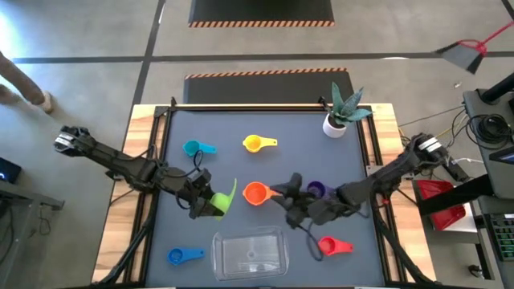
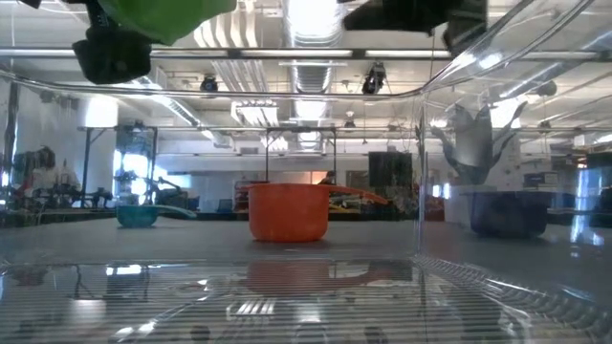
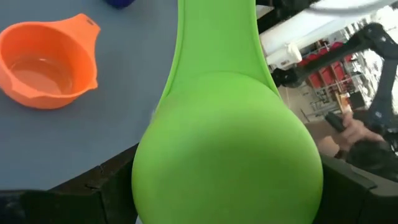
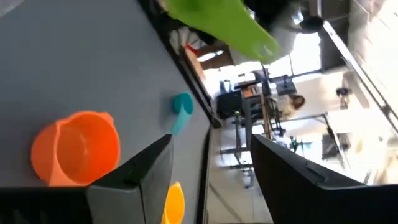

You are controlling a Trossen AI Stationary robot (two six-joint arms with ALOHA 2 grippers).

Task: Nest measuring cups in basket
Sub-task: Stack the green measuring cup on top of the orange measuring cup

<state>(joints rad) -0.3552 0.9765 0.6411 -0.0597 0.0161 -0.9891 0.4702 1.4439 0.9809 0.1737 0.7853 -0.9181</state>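
Left gripper [image 1: 202, 202] grips the green plastic measuring cup [image 1: 220, 199] above the table.
Right gripper [image 1: 283, 193], fingers parted, sits beside the round orange plastic cup [image 1: 255, 193].

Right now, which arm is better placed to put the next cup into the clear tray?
Left, probably. Its gripper holds the green cup lifted, close to the tray. The right gripper is open and empty beside the orange cup.

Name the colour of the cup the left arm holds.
Lime green; clearest in the left wrist view.
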